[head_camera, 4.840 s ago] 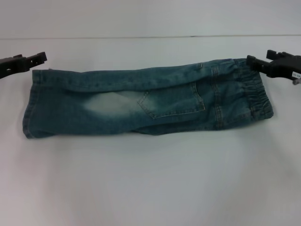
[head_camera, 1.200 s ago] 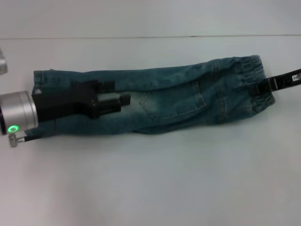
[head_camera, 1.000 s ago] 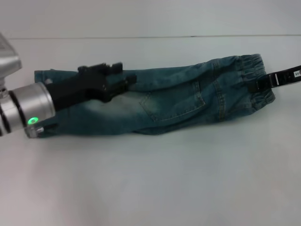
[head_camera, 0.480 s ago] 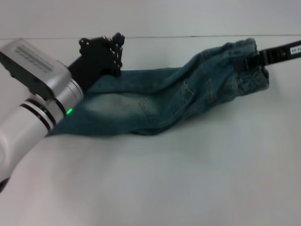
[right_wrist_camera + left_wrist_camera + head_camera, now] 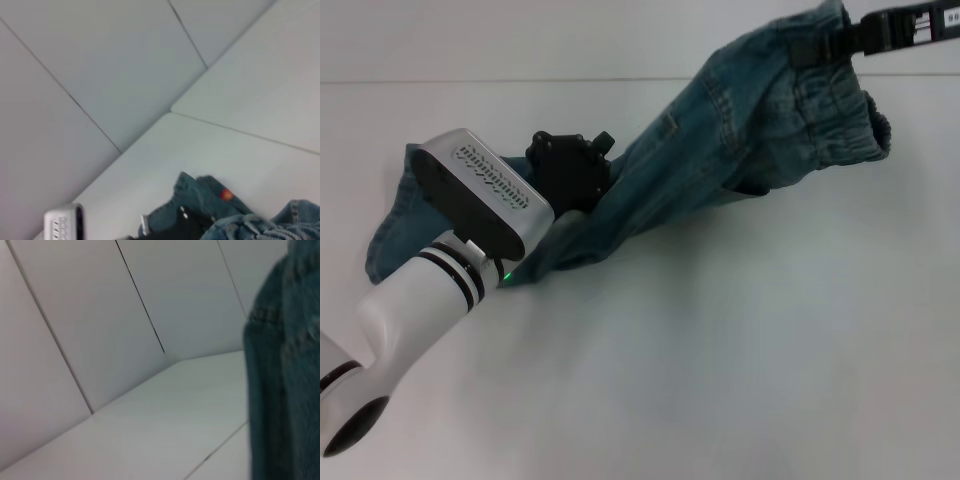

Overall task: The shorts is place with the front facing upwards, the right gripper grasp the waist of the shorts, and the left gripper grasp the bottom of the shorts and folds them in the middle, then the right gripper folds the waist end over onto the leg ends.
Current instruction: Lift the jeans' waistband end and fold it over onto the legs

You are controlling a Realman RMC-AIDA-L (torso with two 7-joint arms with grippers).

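The shorts (image 5: 720, 140) hung stretched on a slant across the white table (image 5: 740, 360), the denim running from the upper right of the head view down to the left. The waist of the shorts (image 5: 830, 80) was up in the air, its puckered elastic band bunched and drooping, pinched in the right gripper (image 5: 825, 45), whose black fingers were clamped onto the band at the top edge of the view, the white label showing on its body. Down at the other end, the leg ends (image 5: 395, 225) lay on the table, partly hidden behind the left arm's white-and-silver housing. The left gripper (image 5: 582, 165) sat against the middle of the fabric, its black claw pressed into the denim; whether its fingers were parted or closed, I could not tell. In the left wrist view a blurred fold of denim (image 5: 285, 370) filled one side, with grey wall panels (image 5: 100, 315) behind. The right wrist view caught a little denim (image 5: 200, 200) low in the picture against the same panels.
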